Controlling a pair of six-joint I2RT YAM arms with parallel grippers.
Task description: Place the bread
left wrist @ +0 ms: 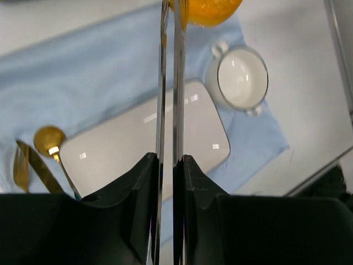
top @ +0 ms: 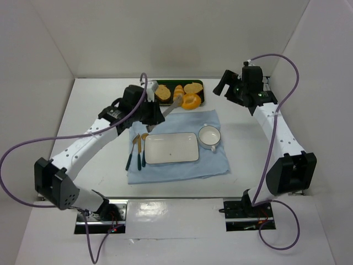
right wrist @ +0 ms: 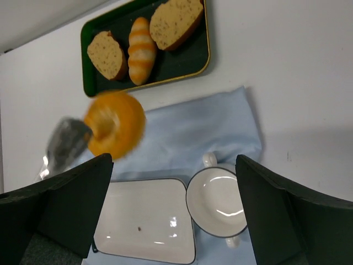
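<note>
Bread (top: pixel 191 102), a glossy orange ring, is hanging at the tip of long metal tongs (top: pixel 170 109), above the far edge of a blue cloth (top: pixel 215 160) and just in front of a dark tray (right wrist: pixel 182 63). Being round, it is showing no long axis; its hole is facing upward toward the overhead camera. The left gripper (left wrist: pixel 168 165) is squeezing the tongs, which are slanting away to the right. The right gripper (right wrist: pixel 174 163) is hovering with its fingers spread wide. A white plate (top: pixel 171 148) and cup (top: pixel 209 136) are sitting side by side on the cloth.
</note>
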